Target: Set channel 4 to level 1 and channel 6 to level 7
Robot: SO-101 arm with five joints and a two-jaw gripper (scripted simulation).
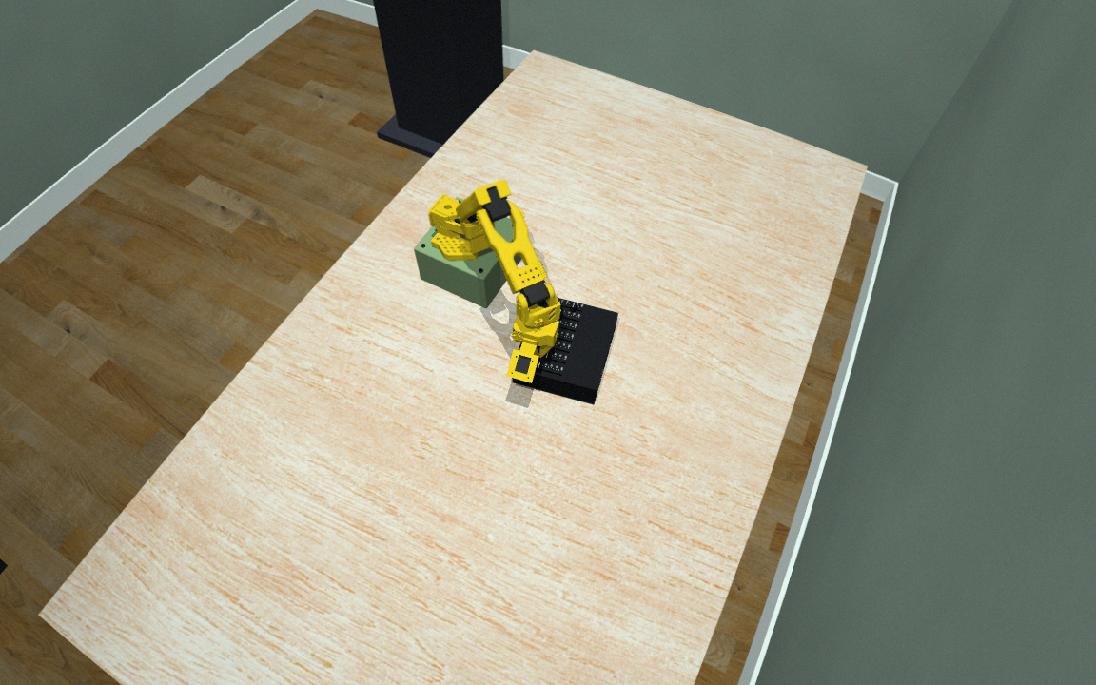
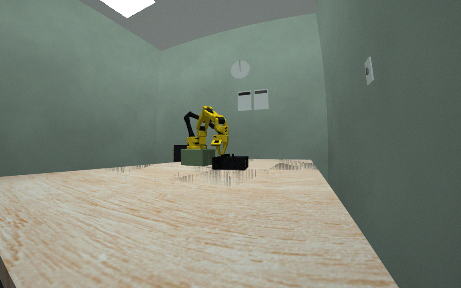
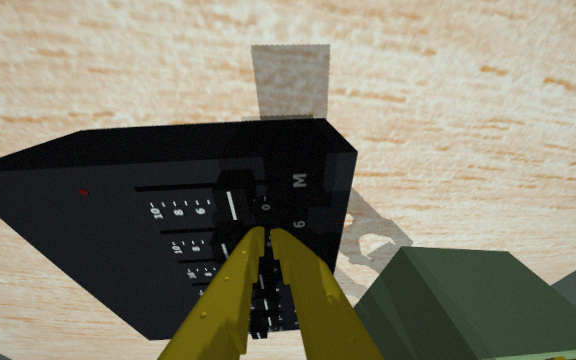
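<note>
1. Nearest in the wrist view, the gripper (image 1: 533, 339) (image 2: 222, 154) (image 3: 267, 230) points down at the desk, its two yellow fingers pressed together at the tips with nothing pinched between them. Closed this way, they probably serve as a narrow pusher.
2. Just left of the tips is the channel 6 fader (image 3: 224, 242), its knob below the 8 mark and apparently short of level 7. The tips sit at its zero end, a placement that would suit a push left, towards the higher numbers. Contact cannot be confirmed.
3. Beyond it, the master fader (image 3: 232, 200), marked M, stands close by; a stray sideways drift could disturb it.
4. All the faders belong to the black lighting desk (image 1: 590, 353) (image 2: 230, 163) (image 3: 93, 240), flat on the table within the arm's reach. Channel 4's level is too obscured to read.
5. The yellow arm (image 1: 520, 251) (image 2: 209, 113) bends over from a green block (image 1: 454, 277) (image 2: 192, 157) (image 3: 448, 305), which likely gives it height.
6. The pale, wood-grained table (image 1: 416, 511) (image 2: 189, 222) (image 3: 468, 75) carries soft shadows.
7. Farther off, green walls hold a round clock (image 2: 240, 69) and two paper sheets (image 2: 244, 102).
</note>
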